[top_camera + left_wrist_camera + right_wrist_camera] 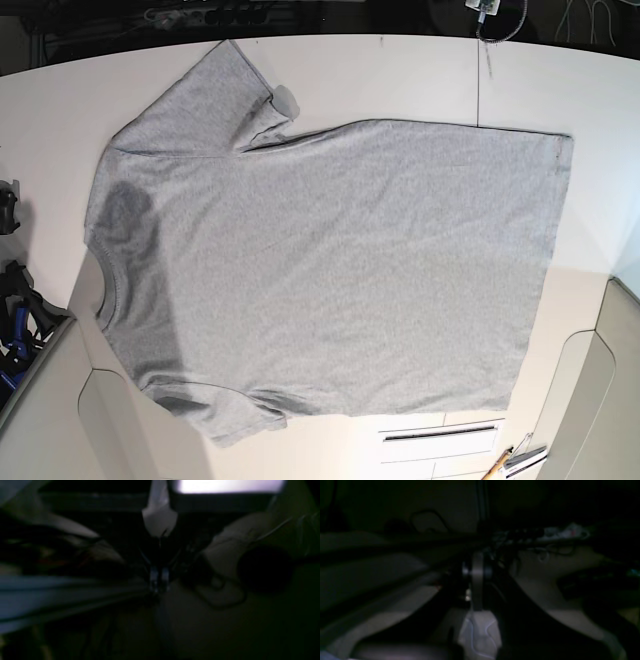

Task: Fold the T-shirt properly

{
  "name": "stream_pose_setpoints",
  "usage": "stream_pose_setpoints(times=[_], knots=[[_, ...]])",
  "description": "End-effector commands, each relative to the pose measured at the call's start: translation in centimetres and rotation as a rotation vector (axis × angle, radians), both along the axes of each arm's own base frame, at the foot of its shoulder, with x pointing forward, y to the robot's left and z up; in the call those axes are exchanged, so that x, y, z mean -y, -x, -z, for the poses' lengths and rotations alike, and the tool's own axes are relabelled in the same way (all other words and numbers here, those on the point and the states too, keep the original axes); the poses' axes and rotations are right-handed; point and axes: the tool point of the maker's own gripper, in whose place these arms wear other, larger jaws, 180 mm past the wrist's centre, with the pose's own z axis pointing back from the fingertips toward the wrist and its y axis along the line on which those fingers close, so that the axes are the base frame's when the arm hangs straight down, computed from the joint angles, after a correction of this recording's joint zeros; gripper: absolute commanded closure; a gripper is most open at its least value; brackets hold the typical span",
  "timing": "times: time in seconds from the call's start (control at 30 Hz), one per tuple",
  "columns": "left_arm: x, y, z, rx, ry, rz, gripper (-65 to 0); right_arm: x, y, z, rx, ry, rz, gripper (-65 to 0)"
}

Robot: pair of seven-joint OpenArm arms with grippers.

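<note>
The T-shirt (330, 270), light heather grey with its plain side up, lies spread flat on the white table (400, 75) in the base view. Its crew neck points left, its hem right, and both short sleeves are out. No gripper touches it. The two wrist views are very dark. In the left wrist view my left gripper (159, 578) shows two fingertips pressed together, shut on nothing. My right gripper (477, 580) appears only as a dim grey upright shape, also shut and empty. Neither wrist view shows the shirt clearly.
White arm covers rise at the bottom left (45, 405) and bottom right (600, 390) of the base view. Dark blue hardware (15, 320) sits at the left edge. A power strip (210, 14) lies beyond the far edge, and a pencil with small tools (515, 460) lies near the front.
</note>
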Motion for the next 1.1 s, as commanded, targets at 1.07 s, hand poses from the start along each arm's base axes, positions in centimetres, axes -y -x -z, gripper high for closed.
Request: stream_pose_setpoints(times=[1.07], knots=[[-8.8,-2.6,-7.8,-0.126,0.172,-0.131,0.0,8.8,-13.2,-17.6,0.573,-0.107,0.267,0.0]])
